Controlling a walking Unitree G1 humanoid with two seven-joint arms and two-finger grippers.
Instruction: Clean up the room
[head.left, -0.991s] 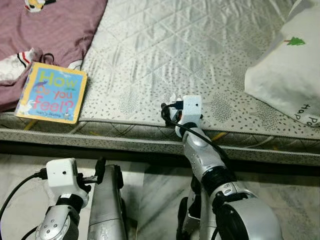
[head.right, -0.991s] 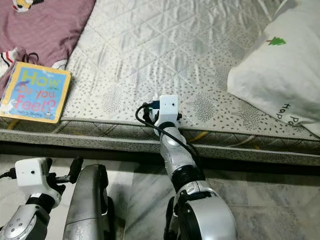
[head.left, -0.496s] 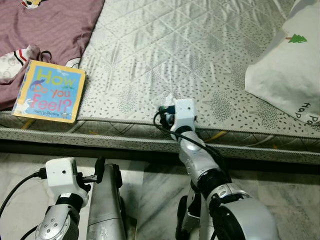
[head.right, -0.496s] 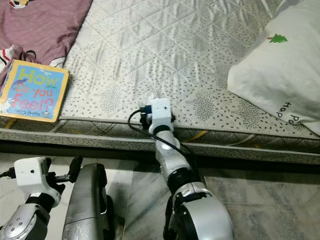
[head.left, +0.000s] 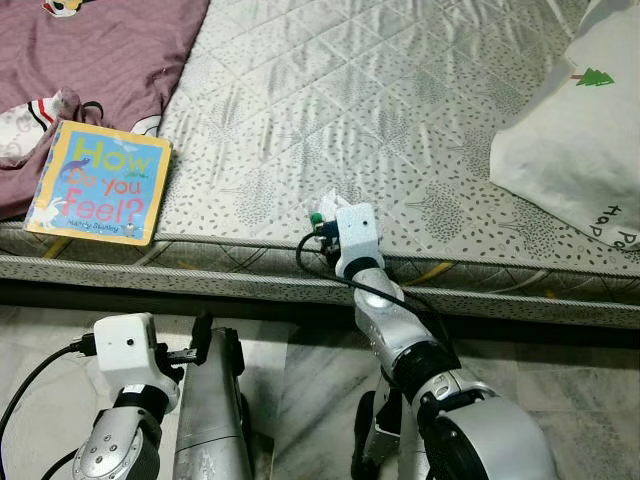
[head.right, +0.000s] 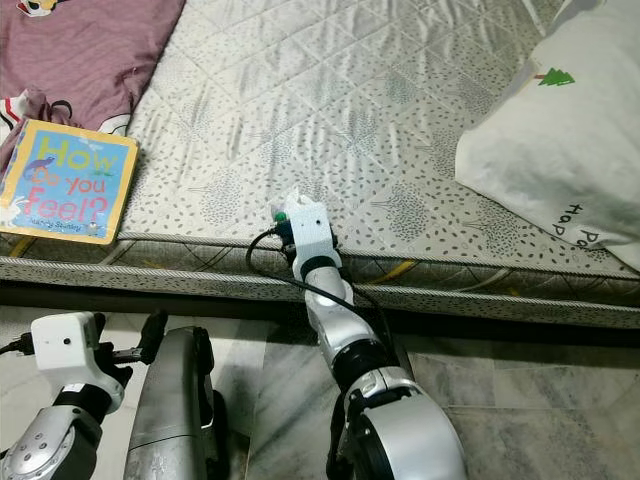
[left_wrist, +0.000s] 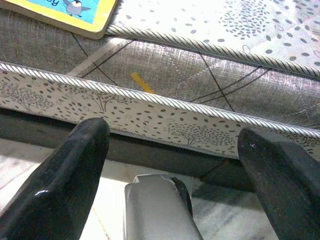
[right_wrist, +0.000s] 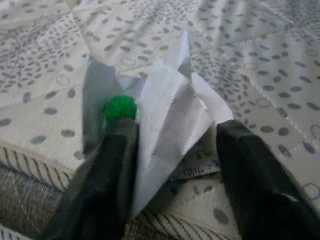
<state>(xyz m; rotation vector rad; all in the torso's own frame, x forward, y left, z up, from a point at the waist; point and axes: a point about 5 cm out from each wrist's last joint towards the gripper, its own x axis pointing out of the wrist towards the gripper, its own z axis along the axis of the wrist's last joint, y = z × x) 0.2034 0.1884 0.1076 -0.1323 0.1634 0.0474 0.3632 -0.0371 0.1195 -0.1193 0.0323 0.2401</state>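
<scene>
A crumpled piece of white paper lies on the patterned mattress near its front edge. My right gripper is open around it, one black finger on each side, and a small green blob shows at one fingertip. From the head, the right gripper reaches over the mattress edge to the paper. A children's board book rests at the mattress's left front corner. My left gripper hangs low in front of the bed, open and holding nothing.
A maroon garment is spread on the far left of the bed, partly under the book. A white pillow lies at the right. Marble floor runs below the bed's side.
My right gripper has slid left along the mattress edge and now straddles the crumpled paper. The left arm has stayed put. The camera shifted slightly.
</scene>
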